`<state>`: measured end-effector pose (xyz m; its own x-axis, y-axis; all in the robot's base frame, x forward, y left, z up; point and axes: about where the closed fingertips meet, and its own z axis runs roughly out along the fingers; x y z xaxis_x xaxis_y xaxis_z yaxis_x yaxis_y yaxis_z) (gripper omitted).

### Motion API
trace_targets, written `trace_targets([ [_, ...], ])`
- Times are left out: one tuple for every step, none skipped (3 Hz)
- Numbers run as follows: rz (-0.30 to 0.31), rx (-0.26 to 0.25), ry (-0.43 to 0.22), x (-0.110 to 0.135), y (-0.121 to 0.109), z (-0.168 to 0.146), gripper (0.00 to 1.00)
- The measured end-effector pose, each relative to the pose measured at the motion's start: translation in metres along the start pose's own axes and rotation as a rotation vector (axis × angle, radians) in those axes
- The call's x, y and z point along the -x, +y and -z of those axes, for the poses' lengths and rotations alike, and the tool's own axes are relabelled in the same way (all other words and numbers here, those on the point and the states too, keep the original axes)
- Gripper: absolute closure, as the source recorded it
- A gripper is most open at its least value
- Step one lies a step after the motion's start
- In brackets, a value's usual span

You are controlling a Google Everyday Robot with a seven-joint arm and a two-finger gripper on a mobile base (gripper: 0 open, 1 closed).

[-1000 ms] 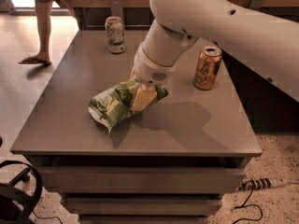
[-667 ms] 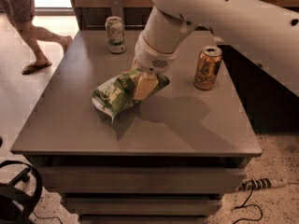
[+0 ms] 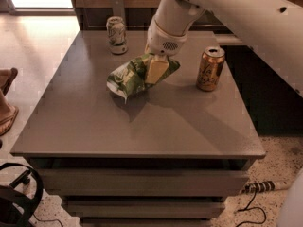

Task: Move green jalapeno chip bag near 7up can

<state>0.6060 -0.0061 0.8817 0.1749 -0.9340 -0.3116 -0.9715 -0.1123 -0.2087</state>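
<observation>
The green jalapeno chip bag (image 3: 129,77) is held above the grey table (image 3: 142,122), tilted, casting a shadow below it. My gripper (image 3: 156,71) is shut on the bag's right end, with a pale finger (image 3: 155,70) pressed across it. The white arm comes down from the upper right. The 7up can (image 3: 116,34) stands upright at the table's back left, a short way behind and left of the bag.
An orange-gold can (image 3: 209,68) stands upright at the right of the table. A person's foot (image 3: 5,100) is on the floor at the left. A dark cable loop (image 3: 19,197) and a power strip (image 3: 265,187) lie on the floor in front.
My gripper has carried the bag toward the back of the table, closer to the 7up can. The person on the left has walked nearer.
</observation>
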Motion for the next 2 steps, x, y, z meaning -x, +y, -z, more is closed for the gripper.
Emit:
trace_targets([
  [-0.012,-0.019,0.009,-0.016,-0.025,0.002,1.0],
  [-0.03,-0.061,0.002,-0.032,-0.043,0.005,1.0],
])
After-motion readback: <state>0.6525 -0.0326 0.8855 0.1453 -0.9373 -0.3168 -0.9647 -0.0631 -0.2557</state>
